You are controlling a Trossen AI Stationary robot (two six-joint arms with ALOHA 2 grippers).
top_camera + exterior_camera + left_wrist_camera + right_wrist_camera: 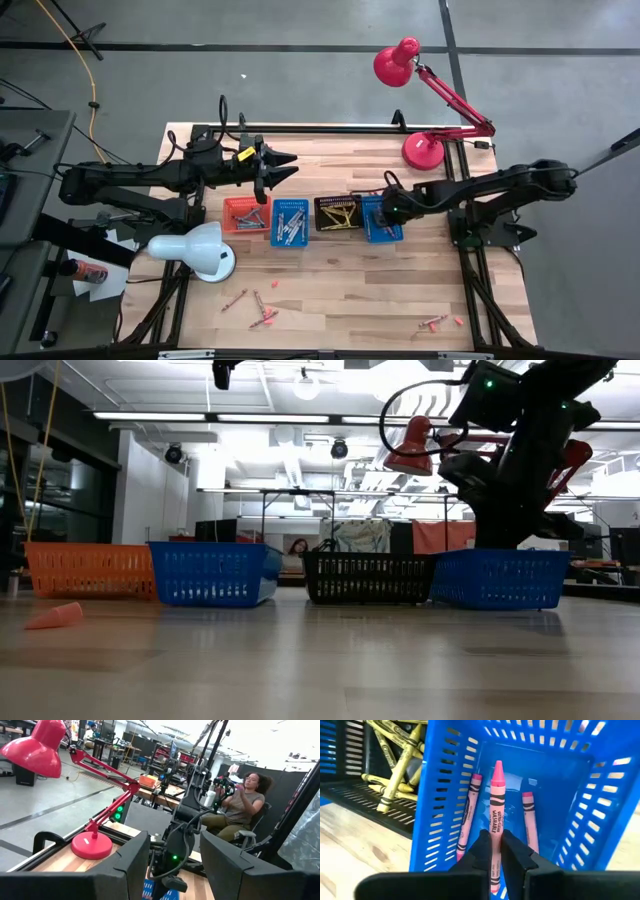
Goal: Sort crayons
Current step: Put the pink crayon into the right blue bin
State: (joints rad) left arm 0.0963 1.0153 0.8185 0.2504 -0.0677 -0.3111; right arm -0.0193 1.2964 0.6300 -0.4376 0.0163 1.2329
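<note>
My right gripper [495, 847] is down inside the rightmost blue basket [382, 222], shut on a pink crayon [496, 805]. Two more pink crayons [470, 815] lie on that basket's floor. The low view shows the right arm [520, 470] reaching into this basket [500, 578], whose wall hides the fingertips. My left gripper [278, 168] hangs level and open above the table's far left, beyond the orange basket [245, 214], with nothing between its fingers [135, 865]. My right gripper pinches the pink crayon's rear part [494, 851] between its two fingers. The fingers slant down into the basket from above and the crayon runs on along them, its tip [498, 767] pointing ahead. Whether the tip touches the basket floor, I cannot tell.
A black basket [337, 213] of yellow crayons [395, 750] stands just left of the right blue basket, then another blue basket [290, 222]. Loose crayons [262, 312] [435, 322] lie near the table's near edge. A white lamp [195, 250] stands near left, a red lamp [425, 150] far right.
</note>
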